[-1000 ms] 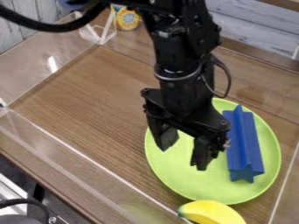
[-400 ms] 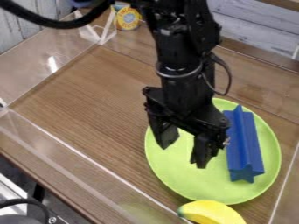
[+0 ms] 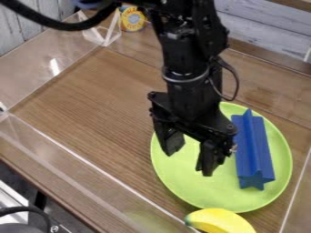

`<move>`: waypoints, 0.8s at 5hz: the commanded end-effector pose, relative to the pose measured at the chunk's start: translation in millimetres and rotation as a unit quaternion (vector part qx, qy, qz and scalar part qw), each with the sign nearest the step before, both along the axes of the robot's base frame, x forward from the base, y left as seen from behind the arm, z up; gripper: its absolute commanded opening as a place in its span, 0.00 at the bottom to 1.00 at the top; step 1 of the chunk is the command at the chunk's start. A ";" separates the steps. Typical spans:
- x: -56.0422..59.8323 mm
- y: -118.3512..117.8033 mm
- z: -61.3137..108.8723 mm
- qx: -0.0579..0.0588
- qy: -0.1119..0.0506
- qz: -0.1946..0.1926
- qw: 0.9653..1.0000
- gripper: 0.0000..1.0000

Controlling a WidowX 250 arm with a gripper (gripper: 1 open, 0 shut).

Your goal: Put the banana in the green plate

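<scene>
Single black arm reaches down from the top of the view, gripper (image 3: 192, 150) pointing straight down over the green plate (image 3: 192, 187). Gripper fingers (image 3: 214, 153) stand apart, nothing between them; the tips hang low over the left half of the plate, and whether they touch its surface cannot be told.

Green plate sits on the wooden worktop (image 3: 91, 96) toward the lower right. A blue elongated block (image 3: 253, 148) lies on the plate's right half, running from the far rim toward the near one, just beside the gripper and apart from it.

Banana (image 3: 219, 221) is off the plate: it lies at the bottom edge of the view, just outside the plate's near rim, partly cut off by the frame. A rounded yellow portion shows, with its greenish tip at the left end. Gripper and banana are apart.

A clear low wall (image 3: 49, 146) borders the worktop on the left and near sides.
</scene>
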State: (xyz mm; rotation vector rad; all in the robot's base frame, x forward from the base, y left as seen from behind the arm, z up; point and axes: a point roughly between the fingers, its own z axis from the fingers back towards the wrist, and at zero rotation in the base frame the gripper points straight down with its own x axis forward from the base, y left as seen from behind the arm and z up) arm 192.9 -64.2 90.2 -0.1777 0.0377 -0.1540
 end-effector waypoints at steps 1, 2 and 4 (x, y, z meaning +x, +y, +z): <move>11.0 0.8 9.0 -0.005 -0.020 0.000 1.000 1.00; 12.0 1.7 10.0 -0.004 -0.019 -0.002 1.000 1.00; 13.7 0.9 9.5 -0.008 -0.022 -0.006 1.000 1.00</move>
